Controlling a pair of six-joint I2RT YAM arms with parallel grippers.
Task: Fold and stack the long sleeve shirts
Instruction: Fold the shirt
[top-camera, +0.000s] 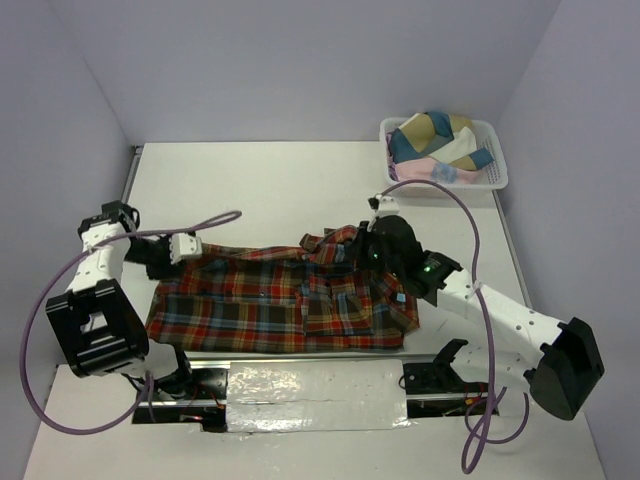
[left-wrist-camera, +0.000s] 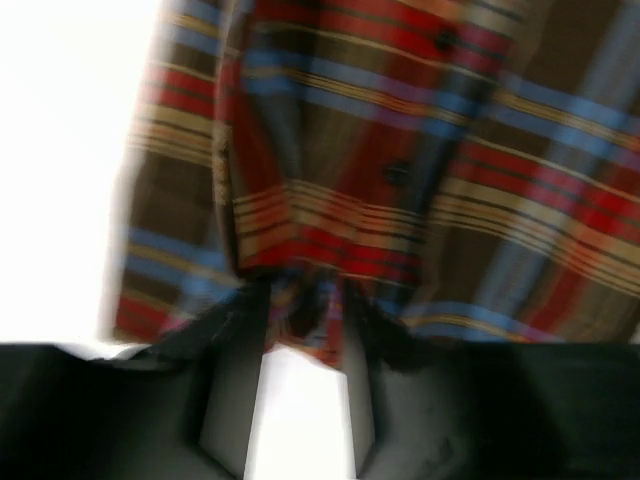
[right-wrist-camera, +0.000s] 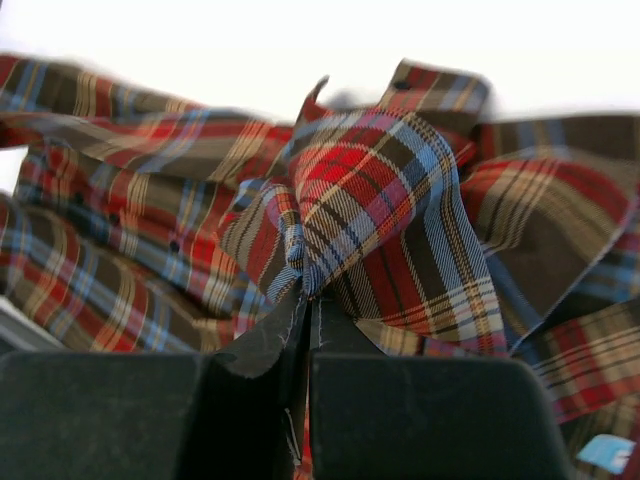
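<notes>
A red-orange, brown and blue plaid long sleeve shirt (top-camera: 280, 300) lies spread across the near middle of the white table. My left gripper (top-camera: 172, 258) is at its left edge. In the blurred left wrist view the cloth (left-wrist-camera: 400, 150) puckers into the gripper (left-wrist-camera: 305, 300), between the open tips. My right gripper (top-camera: 372, 243) is at the shirt's upper right, where the cloth is bunched up. In the right wrist view the gripper (right-wrist-camera: 308, 295) is shut on a gathered fold of the plaid (right-wrist-camera: 390, 200).
A white slotted basket (top-camera: 492, 178) holding several folded cloths stands at the far right corner. A shiny strip (top-camera: 300, 385) runs along the near edge between the arm bases. Purple cables loop from both arms.
</notes>
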